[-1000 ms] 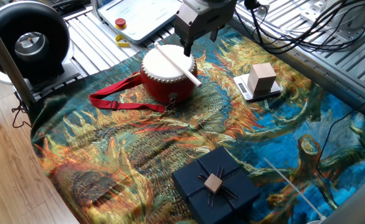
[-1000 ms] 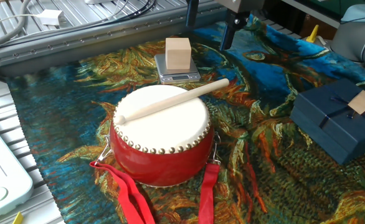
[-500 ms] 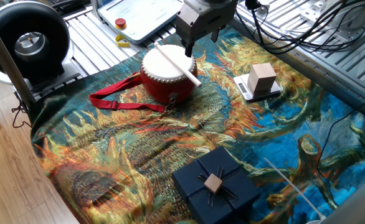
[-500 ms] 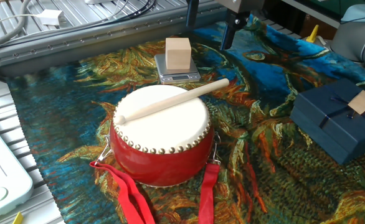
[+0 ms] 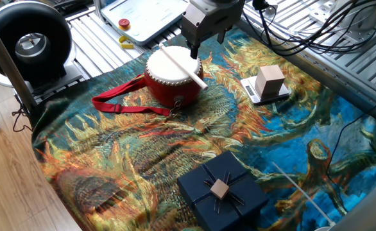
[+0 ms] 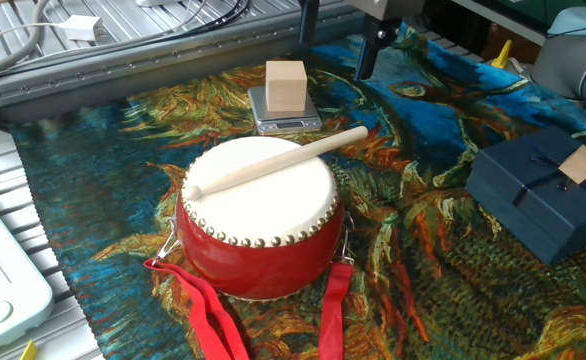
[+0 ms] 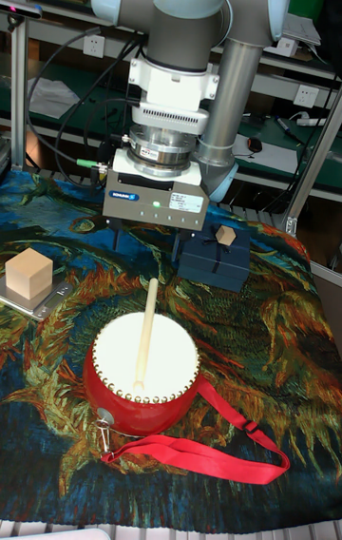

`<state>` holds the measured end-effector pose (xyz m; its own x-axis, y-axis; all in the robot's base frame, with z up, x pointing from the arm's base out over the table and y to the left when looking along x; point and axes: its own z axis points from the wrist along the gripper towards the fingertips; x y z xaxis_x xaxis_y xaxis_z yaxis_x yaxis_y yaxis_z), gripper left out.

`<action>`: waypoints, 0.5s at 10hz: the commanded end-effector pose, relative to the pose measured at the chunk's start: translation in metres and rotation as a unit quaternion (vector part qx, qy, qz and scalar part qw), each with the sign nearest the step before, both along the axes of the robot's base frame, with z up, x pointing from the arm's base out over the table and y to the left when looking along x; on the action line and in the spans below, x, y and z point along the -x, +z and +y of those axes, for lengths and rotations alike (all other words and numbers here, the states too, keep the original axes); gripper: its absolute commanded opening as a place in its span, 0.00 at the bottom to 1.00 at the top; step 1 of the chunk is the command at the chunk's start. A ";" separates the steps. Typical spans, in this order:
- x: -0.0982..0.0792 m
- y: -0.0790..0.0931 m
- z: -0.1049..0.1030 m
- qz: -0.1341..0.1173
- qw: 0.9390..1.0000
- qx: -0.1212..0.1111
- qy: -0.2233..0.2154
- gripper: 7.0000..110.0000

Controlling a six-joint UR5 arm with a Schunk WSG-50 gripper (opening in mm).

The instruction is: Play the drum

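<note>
Sitting on the painted cloth (image 5: 143, 154), the drum (image 7: 142, 378) carries a wooden stick (image 7: 146, 331) across its cream head. Only the tall fixed view shows the whole gripper (image 7: 147, 255): hovering above the stick's far end, fingers spread wide, holding nothing. The side views add a dark blue gift box (image 5: 221, 189) and a wooden cube (image 6: 286, 85) on a scale (image 6: 283, 118).

- No readable text, numbers or brand names in any view except "SCHUNK" on the gripper housing.
- Gripper (image 7: 147, 255) housing: small blue logo patch at its left front and a row of tiny marks beside a green light, the marks too small to read.
- Red round button on the white panel (image 5: 146, 16) at far left: no legible label.
</note>
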<state>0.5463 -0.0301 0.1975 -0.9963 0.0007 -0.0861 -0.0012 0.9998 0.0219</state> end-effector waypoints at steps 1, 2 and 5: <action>-0.002 0.002 0.005 -0.005 1.000 -0.013 -0.002 0.79; -0.002 0.002 0.006 -0.005 1.000 -0.014 -0.002 0.79; -0.003 0.002 0.008 -0.006 1.000 -0.020 -0.004 0.79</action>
